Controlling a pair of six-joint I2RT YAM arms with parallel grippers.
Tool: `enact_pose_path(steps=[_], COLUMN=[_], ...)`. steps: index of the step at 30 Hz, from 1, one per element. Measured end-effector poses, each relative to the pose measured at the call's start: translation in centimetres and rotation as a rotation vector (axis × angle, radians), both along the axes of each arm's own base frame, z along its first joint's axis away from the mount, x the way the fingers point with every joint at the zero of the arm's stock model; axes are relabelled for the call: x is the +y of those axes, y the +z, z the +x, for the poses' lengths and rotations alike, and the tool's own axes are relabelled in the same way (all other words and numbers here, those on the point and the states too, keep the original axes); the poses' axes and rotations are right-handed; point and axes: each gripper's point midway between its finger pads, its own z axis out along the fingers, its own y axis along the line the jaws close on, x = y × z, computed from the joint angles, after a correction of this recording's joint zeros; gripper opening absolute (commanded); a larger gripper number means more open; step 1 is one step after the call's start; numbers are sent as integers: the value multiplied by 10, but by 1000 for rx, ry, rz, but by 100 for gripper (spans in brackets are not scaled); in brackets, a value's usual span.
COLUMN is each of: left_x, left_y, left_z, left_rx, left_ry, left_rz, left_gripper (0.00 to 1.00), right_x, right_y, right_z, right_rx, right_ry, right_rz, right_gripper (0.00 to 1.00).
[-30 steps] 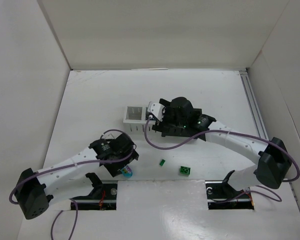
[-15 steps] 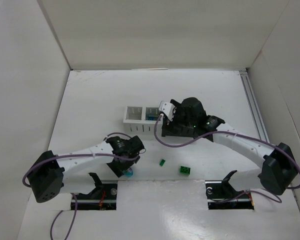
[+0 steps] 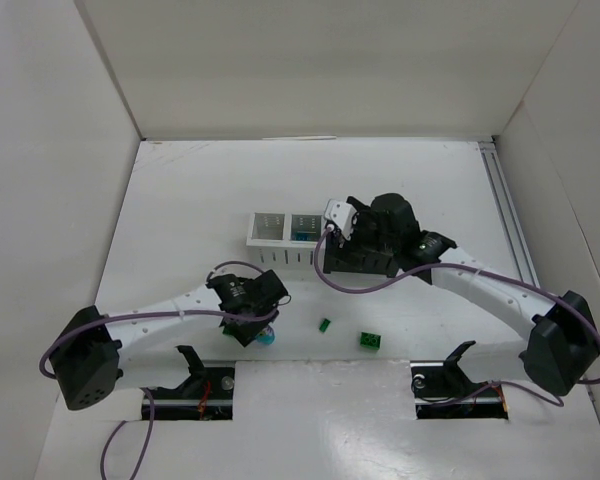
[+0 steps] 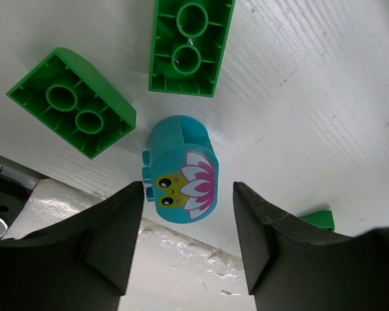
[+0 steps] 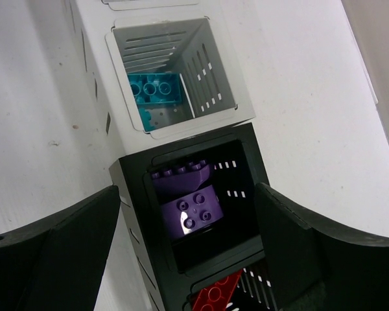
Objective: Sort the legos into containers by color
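Top view: the left hand (image 3: 256, 325) sits low on the surface (image 3: 180, 200) with the teal piece (image 3: 267, 338) at its fingertips; two green bricks (image 3: 323, 325) lie off to its right, apart from it; the right hand (image 3: 348, 255) hangs over the row of bins, with two white bins (image 3: 268, 228) showing to its left.

Left wrist: the fingers (image 4: 110, 240) stand apart on either side of the teal piece, a gap on each side, nothing clamped; two green bricks lie just beyond it, and a green sliver (image 4: 319, 219) peeps past the right finger, perhaps a third; the piece is rounded, so an off-centre pinch could squirt it forward into the nearer brick.

Right wrist: the fingers stand wide apart and empty; below them, two teal pieces lie in a white bin, one only partly in view, two purple bricks (image 5: 191, 214) in the black bin (image 5: 253, 168), and one red brick (image 5: 220, 291) in the bin nearest the hand; carrying the teal piece there risks the arms meeting.
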Motion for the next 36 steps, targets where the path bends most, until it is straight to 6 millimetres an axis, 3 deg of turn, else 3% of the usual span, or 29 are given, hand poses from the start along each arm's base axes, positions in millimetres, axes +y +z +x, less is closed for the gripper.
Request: enact_pose_path(steps=[5, 10, 13, 19, 21, 24, 27, 33, 36], left_x=[0, 0, 1, 3, -1, -14, -33, -64, -71], left_y=[-1, -6, -13, -20, -13, 7, 40, 131, 165], left_z=[1, 2, 1, 2, 8, 23, 46, 104, 135], left_rx=[-5, 1, 16, 30, 10, -46, -145, -436, -563], left_ry=[0, 0, 0, -14, -32, -66, -117, -201, -234], left_rz=[3, 12, 35, 85, 81, 60, 27, -6, -3], left_gripper=[62, 62, 54, 28, 28, 26, 26, 29, 33], right_x=[-3, -3, -6, -10, -11, -14, -24, -59, -73], right_y=[5, 5, 1, 0, -1, 1, 11, 53, 65], right_z=[2, 2, 0, 0, 0, 0, -3, -9, -15], right_rx=[-6, -6, 1, 3, 4, -2, -28, -136, -162], right_ry=[-8, -6, -7, -13, -16, -25, -49, -145, -189], right_rz=[12, 17, 14, 14, 13, 15, 31, 82, 93], right_gripper=[89, 89, 89, 89, 89, 89, 90, 93, 93])
